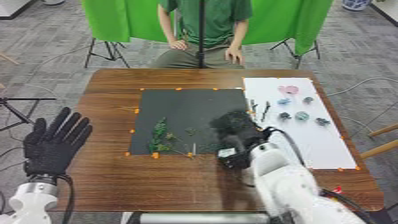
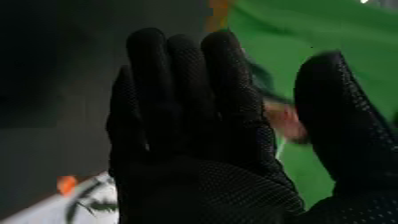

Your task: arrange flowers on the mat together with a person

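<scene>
My right hand [image 1: 236,131] is over the right part of the dark mat [image 1: 173,107], near the white sheet [image 1: 306,145]. In the right wrist view, my right hand [image 2: 209,165] is open, its fingers straight and thumb spread, holding nothing. Beyond the left table edge, my left hand [image 1: 53,150] is open with straight fingers. Green sprigs [image 1: 159,134] lie on the mat's lower left, with a thin pale stick [image 1: 194,149] beside them. A pink flower [image 1: 289,90], a blue flower [image 1: 284,101] and several darker blooms [image 1: 322,121] rest on the sheet; dark stems [image 1: 266,110] lie along its left side.
Orange tape [image 1: 155,155] marks the mat's border. The brown table [image 1: 107,185] surrounds mat and sheet. A small red object [image 1: 338,189] sits near the right front corner. Behind the table hang green cloths [image 1: 115,20] on stands.
</scene>
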{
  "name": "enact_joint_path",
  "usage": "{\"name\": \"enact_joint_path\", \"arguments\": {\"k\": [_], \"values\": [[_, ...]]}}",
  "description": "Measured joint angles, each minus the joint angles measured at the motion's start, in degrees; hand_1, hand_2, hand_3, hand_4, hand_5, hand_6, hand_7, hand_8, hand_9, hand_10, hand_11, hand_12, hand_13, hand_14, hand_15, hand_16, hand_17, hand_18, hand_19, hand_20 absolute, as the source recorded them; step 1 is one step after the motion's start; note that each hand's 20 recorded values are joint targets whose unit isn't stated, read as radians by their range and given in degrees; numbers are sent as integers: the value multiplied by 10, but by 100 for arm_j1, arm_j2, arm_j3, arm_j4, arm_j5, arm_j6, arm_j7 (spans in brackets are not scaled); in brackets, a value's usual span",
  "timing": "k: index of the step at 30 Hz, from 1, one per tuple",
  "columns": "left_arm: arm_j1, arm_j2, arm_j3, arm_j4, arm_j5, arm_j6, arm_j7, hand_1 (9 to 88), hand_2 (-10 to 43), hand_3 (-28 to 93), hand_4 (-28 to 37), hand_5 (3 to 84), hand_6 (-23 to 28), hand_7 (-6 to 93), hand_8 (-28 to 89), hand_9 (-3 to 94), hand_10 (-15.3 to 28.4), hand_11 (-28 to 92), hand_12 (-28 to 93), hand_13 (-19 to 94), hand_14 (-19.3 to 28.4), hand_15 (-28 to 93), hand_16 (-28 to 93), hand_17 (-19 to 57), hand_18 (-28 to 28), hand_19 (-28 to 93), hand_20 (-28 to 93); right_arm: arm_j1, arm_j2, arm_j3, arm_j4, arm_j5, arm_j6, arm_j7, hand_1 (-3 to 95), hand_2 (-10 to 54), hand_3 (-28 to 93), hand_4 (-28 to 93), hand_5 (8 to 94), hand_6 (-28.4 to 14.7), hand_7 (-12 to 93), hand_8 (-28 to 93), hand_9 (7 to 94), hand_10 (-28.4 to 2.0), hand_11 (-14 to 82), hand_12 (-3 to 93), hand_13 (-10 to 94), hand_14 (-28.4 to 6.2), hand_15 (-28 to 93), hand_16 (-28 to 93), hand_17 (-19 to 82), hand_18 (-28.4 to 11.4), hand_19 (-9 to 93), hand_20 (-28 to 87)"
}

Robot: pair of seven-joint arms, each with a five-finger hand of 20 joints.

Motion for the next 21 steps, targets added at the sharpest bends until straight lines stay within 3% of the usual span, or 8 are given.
{"name": "enact_joint_path", "arguments": {"k": [3, 7, 13, 21], "values": [[29, -16, 2, -3, -30, -4, 55, 233, 127, 693, -283, 449, 68, 95, -93, 406, 150, 157, 81, 289, 156, 298, -74, -31, 127, 273, 113, -250, 79, 632, 150, 913, -182, -989, 216, 132, 694, -230, 498, -54, 155, -107, 473, -151, 71, 147, 370, -159, 108, 216, 129, -178, 237, 175], [65, -17, 7, -3, -87, -47, 175, 219, 133, 682, -283, 448, 66, 92, -92, 405, 146, 152, 78, 289, 150, 284, -74, -30, 126, 268, 112, -624, 154, 1495, 465, 1940, -1277, -2076, 161, 135, 700, -237, 416, -40, 105, -93, 392, -136, 37, 121, 279, -137, 60, 177, 123, -154, 121, 161], [111, -18, -8, -4, -101, -93, 258, 210, 133, 674, -283, 445, 64, 86, -91, 405, 147, 147, 77, 290, 145, 272, -71, -27, 124, 260, 111, -1018, 308, 2217, 916, 3563, -2327, -3287, 130, 126, 695, -229, 378, -32, 70, -86, 353, -127, 25, 98, 252, -112, 43, 135, 136, -127, 47, 161], [156, -21, -13, -9, -162, -147, 310, 201, 134, 653, -283, 439, 60, 80, -90, 394, 143, 137, 75, 283, 139, 253, -69, -25, 120, 247, 110, -1632, 472, 3126, 861, 5648, -2404, -3891, 116, 130, 688, -227, 388, -42, 58, -87, 357, -125, 28, 86, 242, -95, 44, 95, 157, -103, 19, 178]]}}
